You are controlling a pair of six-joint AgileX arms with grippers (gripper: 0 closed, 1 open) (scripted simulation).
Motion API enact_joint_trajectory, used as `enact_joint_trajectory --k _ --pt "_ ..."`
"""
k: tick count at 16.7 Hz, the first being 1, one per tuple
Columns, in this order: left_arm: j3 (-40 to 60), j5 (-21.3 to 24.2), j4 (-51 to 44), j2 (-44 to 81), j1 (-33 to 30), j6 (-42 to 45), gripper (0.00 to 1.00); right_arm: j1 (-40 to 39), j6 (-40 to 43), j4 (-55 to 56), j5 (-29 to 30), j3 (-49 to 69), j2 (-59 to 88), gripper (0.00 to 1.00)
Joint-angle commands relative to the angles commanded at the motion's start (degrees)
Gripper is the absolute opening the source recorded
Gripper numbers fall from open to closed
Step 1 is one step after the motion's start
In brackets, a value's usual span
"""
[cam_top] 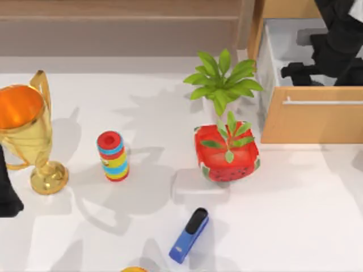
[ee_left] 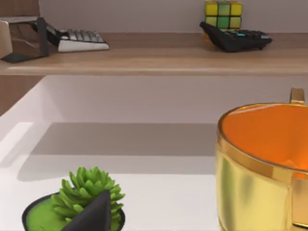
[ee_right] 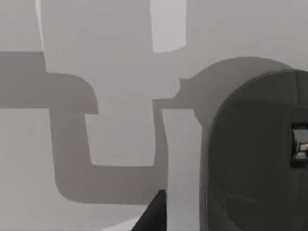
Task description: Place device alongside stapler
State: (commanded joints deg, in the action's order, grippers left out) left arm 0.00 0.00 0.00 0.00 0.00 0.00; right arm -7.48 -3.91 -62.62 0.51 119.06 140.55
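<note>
Stapler at table's front, potted plant behind it, striped cylinder and trophy to the left.

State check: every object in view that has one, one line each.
Blue stapler with black top end: lying flat on the white table, closed.
Wooden drawer: pulled open, right arm over it.
Dark grey rounded device: close to the right wrist camera, on a pale surface.
Gold trophy cup: upright.
Striped cylinder: upright.
Red watermelon-pattern pot with plant: upright.
Left arm: at the table's left edge.
</note>
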Motion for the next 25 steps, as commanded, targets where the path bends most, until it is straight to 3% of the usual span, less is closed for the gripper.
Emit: enact_joint_trajectory --k 6,7,17,25 --pt "0.0 0.0 0.0 0.0 0.0 0.0 1.0 0.0 0.0 0.0 0.0 0.0 0.0 0.02" --pt "0.0 0.0 0.0 0.0 0.0 0.0 1.0 0.0 0.0 0.0 0.0 0.0 0.0 0.0" --pt "0.0 0.0 0.0 0.0 0.0 0.0 1.0 -0.21 -0.12 -0.21 0.07 0.25 -0.56 0.0" --pt "0.0 0.0 0.0 0.0 0.0 0.0 1.0 -2.3 -4.65 -0.43 1.98 -4.67 -15.53 0.0"
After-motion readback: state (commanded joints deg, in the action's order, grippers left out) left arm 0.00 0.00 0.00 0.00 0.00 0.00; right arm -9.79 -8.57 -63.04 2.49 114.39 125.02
